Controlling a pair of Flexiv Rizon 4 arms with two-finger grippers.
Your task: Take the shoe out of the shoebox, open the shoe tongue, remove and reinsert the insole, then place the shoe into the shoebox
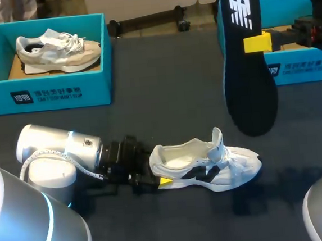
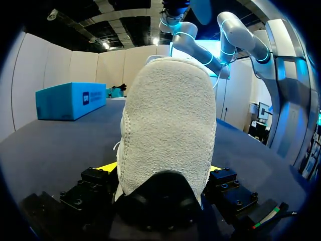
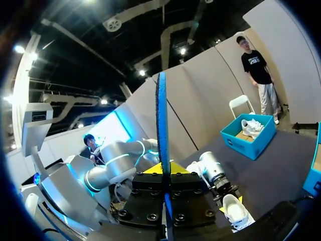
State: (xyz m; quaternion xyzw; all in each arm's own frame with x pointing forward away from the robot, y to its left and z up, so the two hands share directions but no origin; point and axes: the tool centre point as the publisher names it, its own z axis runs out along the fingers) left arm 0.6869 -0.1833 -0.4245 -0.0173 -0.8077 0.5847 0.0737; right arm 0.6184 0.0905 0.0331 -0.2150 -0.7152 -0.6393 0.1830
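Note:
A white shoe with black side marks (image 1: 210,164) lies on its sole on the dark table, toe to the right, tongue pulled up. My left gripper (image 1: 157,177) lies low on the table and is shut on the shoe's heel. In the left wrist view the heel (image 2: 168,125) fills the space between the yellow fingertips (image 2: 108,167). My right gripper (image 1: 257,42) is shut on a dark insole (image 1: 250,73), held upright in the air above and right of the shoe. The right wrist view shows the insole (image 3: 161,120) edge-on between the fingers, and the shoe (image 3: 235,211) far below.
A teal shoebox (image 1: 0,84) at the back left holds a beige shoe (image 1: 59,50). A second teal box (image 1: 309,71) stands at the back right, partly behind the insole and my right arm. Bare dark table lies between the boxes and the white shoe.

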